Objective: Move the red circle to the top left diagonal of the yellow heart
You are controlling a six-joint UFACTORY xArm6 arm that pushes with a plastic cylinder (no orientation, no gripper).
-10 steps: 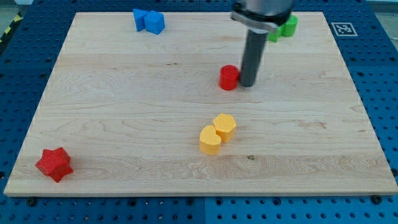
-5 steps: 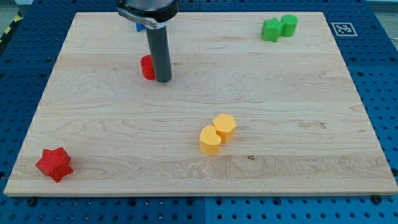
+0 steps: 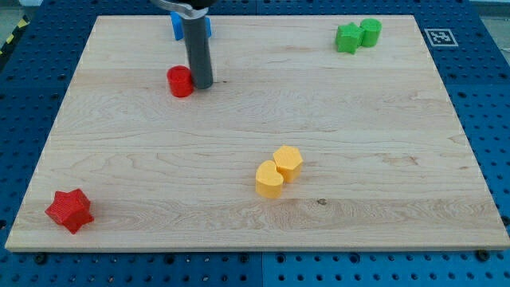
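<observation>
The arm has no fingers, just a rod holding nothing; my tip (image 3: 202, 84) presses the red circle's (image 3: 181, 81) right side. Down-right, well apart, sits the yellow heart (image 3: 269, 179). The circle looks upper-left of it; maybe done.

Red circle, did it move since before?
Yes. The red circle slid toward the view's left, farther from the yellow heart, which stayed put. My tip sits just right of it.

Two red blocks: a circle (image 3: 181, 81) and a star (image 3: 69, 210). Two yellow (image 3: 278, 171), two green (image 3: 357, 35), and perhaps two blue (image 3: 178, 25), partly hidden.
</observation>
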